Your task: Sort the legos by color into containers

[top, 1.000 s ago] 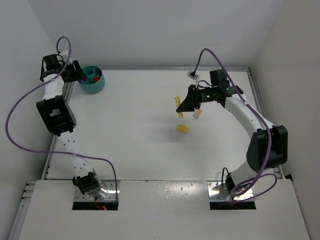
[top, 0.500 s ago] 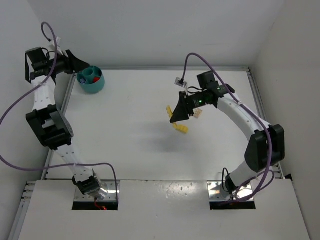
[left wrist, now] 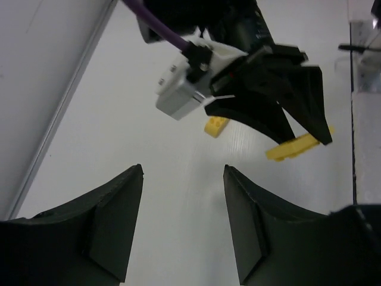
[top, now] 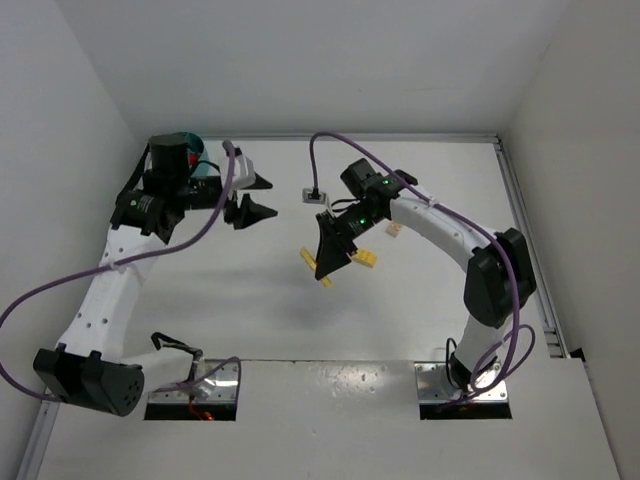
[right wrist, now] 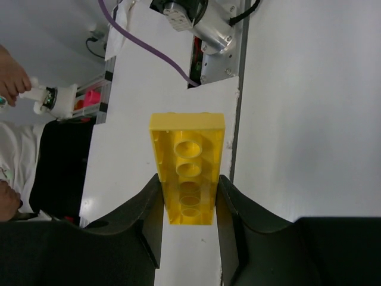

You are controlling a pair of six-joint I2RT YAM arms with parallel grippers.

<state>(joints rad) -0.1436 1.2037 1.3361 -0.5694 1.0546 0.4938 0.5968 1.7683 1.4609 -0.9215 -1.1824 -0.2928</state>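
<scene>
Right wrist view: 1 long yellow lego (right wrist: 189,173) is pinched across its width by the right gripper (right wrist: 189,199), its far end jutting past the pads, held in the air over mid-table. A 2nd yellow brick (top: 365,257) lies on the table just beside. The left gripper (top: 260,197) is spread and empty, facing it. The teal bowl (top: 196,143) sits far left, mostly hidden behind the left arm. Carrying well likely means a firm squeeze, a path around that arm, and a low release.
</scene>
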